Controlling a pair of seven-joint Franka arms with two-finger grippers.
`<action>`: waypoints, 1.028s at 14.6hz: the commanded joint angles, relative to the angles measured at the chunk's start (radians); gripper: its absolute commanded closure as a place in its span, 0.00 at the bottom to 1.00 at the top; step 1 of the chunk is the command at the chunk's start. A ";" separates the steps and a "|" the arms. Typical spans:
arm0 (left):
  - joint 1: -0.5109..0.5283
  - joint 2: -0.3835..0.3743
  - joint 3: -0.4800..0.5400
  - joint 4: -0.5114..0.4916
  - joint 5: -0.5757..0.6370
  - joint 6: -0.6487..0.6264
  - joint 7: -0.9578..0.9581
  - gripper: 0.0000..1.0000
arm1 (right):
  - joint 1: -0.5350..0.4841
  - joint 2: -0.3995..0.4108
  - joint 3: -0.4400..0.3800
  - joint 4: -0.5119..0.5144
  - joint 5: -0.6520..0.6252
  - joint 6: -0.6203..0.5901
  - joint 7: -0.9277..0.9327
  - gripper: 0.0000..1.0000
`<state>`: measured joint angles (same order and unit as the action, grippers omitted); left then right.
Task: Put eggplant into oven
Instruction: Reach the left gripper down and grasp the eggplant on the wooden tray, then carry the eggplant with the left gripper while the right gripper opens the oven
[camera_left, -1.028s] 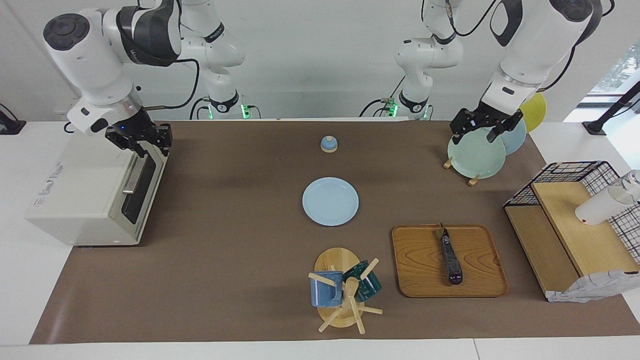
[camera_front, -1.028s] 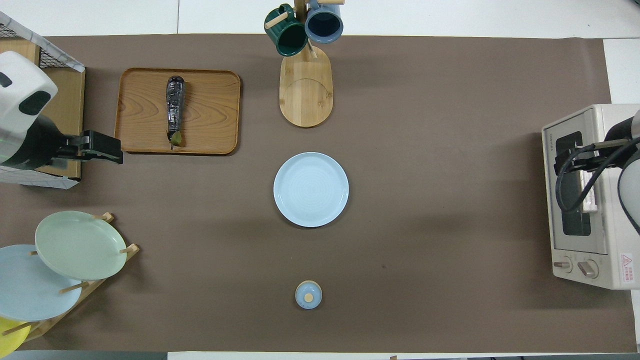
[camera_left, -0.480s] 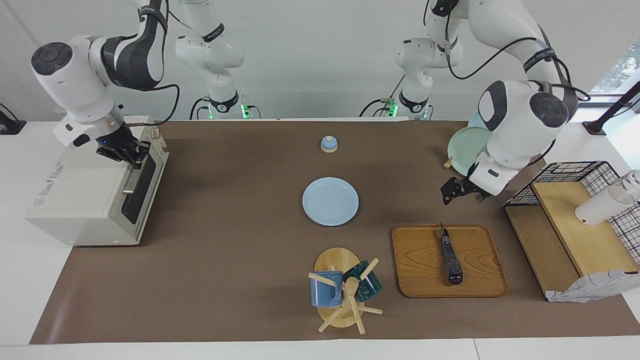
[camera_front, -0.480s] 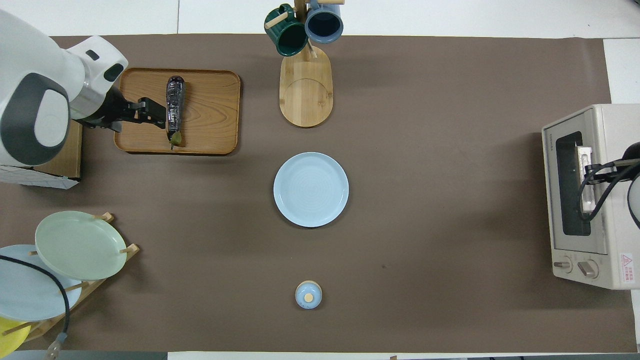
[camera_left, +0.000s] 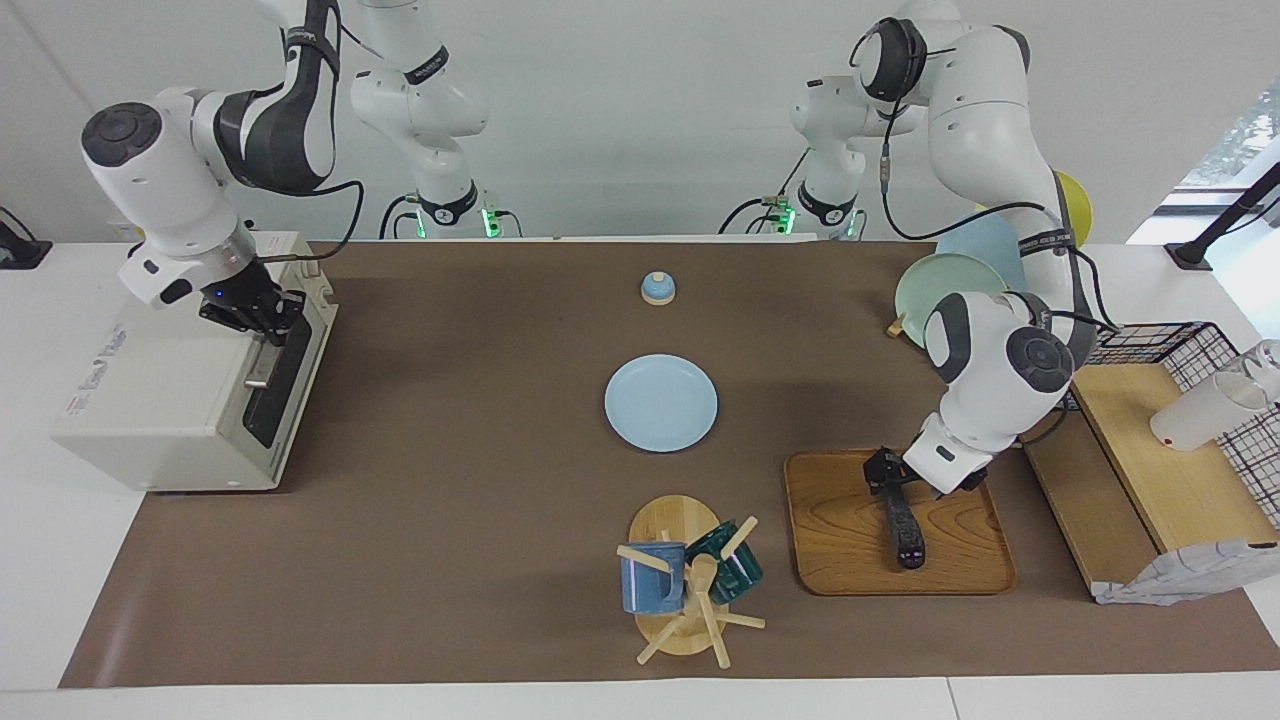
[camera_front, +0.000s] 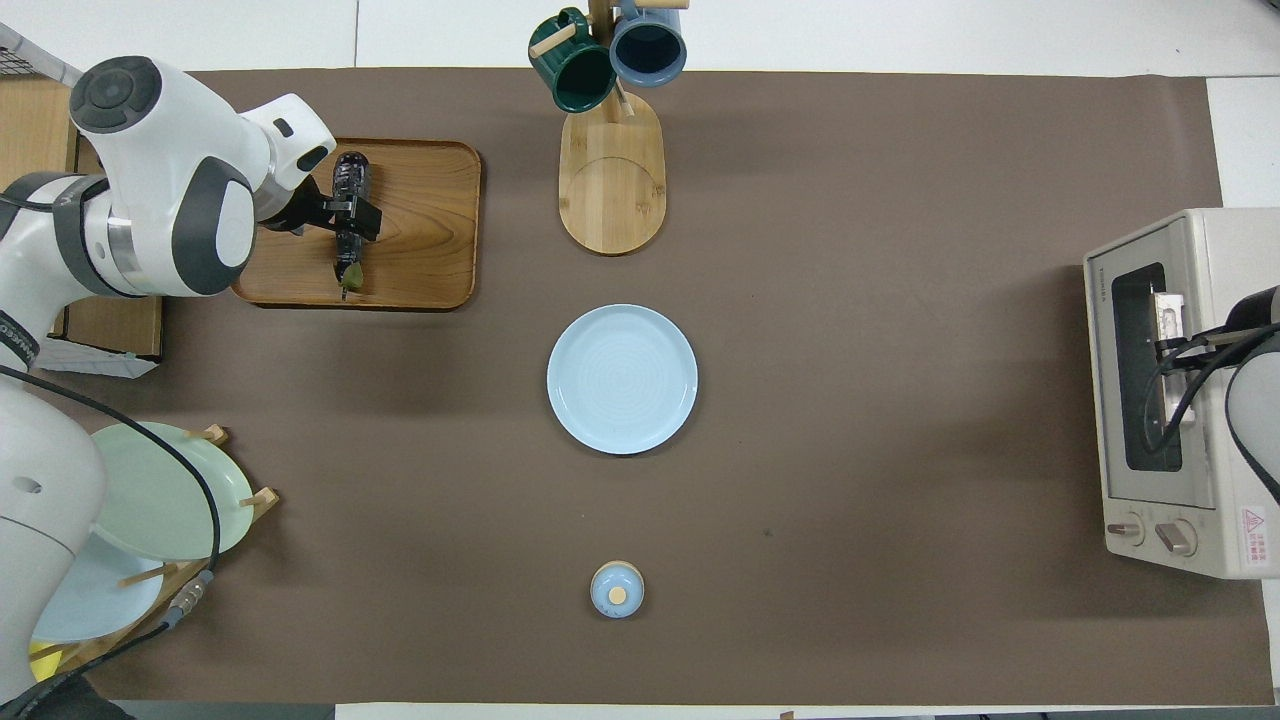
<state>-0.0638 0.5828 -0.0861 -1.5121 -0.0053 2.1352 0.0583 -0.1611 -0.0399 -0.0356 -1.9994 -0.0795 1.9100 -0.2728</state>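
Left end effector (camera_left: 886, 482) (camera_front: 345, 215): lowered onto the wooden tray (camera_left: 840, 560) (camera_front: 420, 260), at the stem half of the eggplant (camera_left: 903, 528) (camera_front: 349, 180). In the overhead view its fingers (camera_front: 368, 218) are seen spread to either side of the eggplant's body; whether they press on it cannot be told. No lift is seen: the eggplant lies flat on the tray.

Eggplant: dark and glossy, laid lengthwise on the tray, green stem end (camera_front: 348, 275) pointing toward the robots, the rounded end extending out from the end effector away from the robots.

Right end effector (camera_left: 262, 318) (camera_front: 1170, 345): set at the top front edge of the oven (camera_left: 170, 400) (camera_front: 1180, 400), at the silver handle (camera_left: 262, 362) of the door. Whether its fingers are parted or closed cannot be told. The dark glass door (camera_left: 278, 375) (camera_front: 1140, 370) is shown shut.

Oven: cream box standing at the right arm's end of the bench (camera_left: 450, 520) (camera_front: 900, 300), well apart from the eggplant and the left end effector.

Further items, outward from the left end effector: mug stand (camera_left: 680, 590) (camera_front: 612, 190) with a blue mug (camera_left: 650, 578) (camera_front: 648, 45) and a green mug (camera_left: 735, 565) (camera_front: 572, 72), beside the tray; light blue plate (camera_left: 661, 402) (camera_front: 622, 379) at mid-bench; small blue lidded jar (camera_left: 658, 288) (camera_front: 617, 589), nearer to the robots than the plate; plate rack (camera_left: 945, 290) (camera_front: 150, 500) near the left arm's base.
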 joint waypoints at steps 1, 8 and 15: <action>0.007 0.005 -0.006 -0.031 0.027 0.090 0.029 0.02 | -0.005 -0.025 0.002 -0.068 -0.026 0.043 -0.019 1.00; 0.004 0.005 -0.006 -0.048 0.045 0.106 0.035 0.31 | 0.123 0.044 0.006 -0.136 -0.002 0.196 0.081 1.00; 0.007 0.000 -0.008 -0.047 0.044 0.086 0.037 1.00 | 0.157 0.159 0.006 -0.213 0.064 0.429 0.090 1.00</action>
<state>-0.0612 0.5904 -0.0906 -1.5501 0.0150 2.2168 0.0896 0.0214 0.0616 -0.0107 -2.2163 -0.0054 2.2583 -0.1726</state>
